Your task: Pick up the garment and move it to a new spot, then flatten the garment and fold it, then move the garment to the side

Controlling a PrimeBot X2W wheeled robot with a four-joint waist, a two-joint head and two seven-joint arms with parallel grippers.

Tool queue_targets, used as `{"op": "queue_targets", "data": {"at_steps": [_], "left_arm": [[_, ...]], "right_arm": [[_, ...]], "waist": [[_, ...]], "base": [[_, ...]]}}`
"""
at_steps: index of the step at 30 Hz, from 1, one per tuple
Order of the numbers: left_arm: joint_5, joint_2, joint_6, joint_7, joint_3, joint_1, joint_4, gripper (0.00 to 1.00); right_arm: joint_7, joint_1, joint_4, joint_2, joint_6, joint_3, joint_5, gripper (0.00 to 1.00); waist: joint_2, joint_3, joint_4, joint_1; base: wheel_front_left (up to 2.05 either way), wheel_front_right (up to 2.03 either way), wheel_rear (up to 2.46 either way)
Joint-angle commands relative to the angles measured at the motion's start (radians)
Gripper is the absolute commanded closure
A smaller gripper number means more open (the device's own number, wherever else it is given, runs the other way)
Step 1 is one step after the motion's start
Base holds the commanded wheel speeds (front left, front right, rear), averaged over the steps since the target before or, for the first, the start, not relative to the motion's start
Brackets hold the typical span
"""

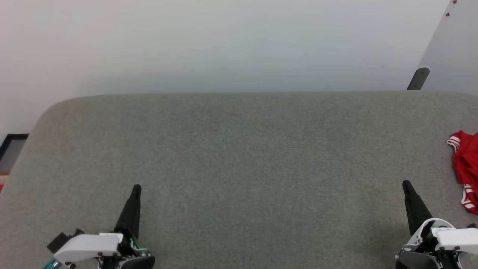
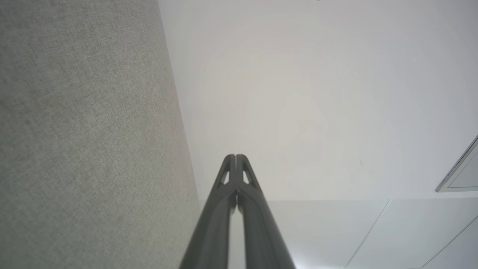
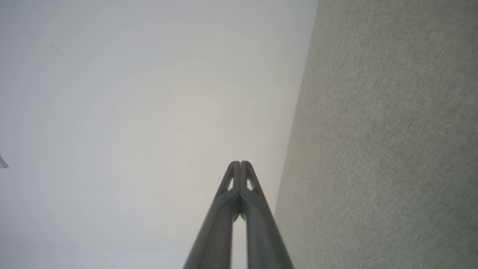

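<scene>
The garment (image 1: 466,164), bright red with red-and-white striped trim, lies bunched at the right edge of the head view, partly cut off by the frame. It rests on a grey fabric surface (image 1: 239,157). My left gripper (image 1: 136,187) sits at the lower left, shut, with nothing in it. My right gripper (image 1: 405,184) sits at the lower right, shut and empty, a short way left of the garment and apart from it. In the left wrist view the left gripper (image 2: 235,156) has its fingertips pressed together. The right gripper (image 3: 240,163) looks the same in the right wrist view.
The grey surface ends at a rounded far edge against a pale wall (image 1: 224,45). A dark bracket (image 1: 419,78) stands at the far right behind the surface. A dark-framed object (image 1: 11,147) sits off the left edge.
</scene>
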Motion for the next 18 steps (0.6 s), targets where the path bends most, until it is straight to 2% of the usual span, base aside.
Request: {"op": "queue_targets", "data": {"at_steps": [1, 18], "left_arm": [[-0.003, 0.000, -0.005, 0.002, 0.002, -0.009, 0.001, 1.00], [-0.003, 0.000, -0.005, 0.002, 0.002, -0.009, 0.001, 1.00]], "right_arm": [[0.002, -0.003, 0.000, 0.004, 0.000, 0.000, 0.005, 1.00], [0.002, -0.003, 0.000, 0.004, 0.000, 0.000, 0.005, 1.00]], "waist": [[0.0000, 0.000, 0.000, 0.0000], [0.0000, 0.000, 0.000, 0.0000]], "base": [[0.00, 0.00, 0.00], [0.00, 0.00, 0.00]]}}
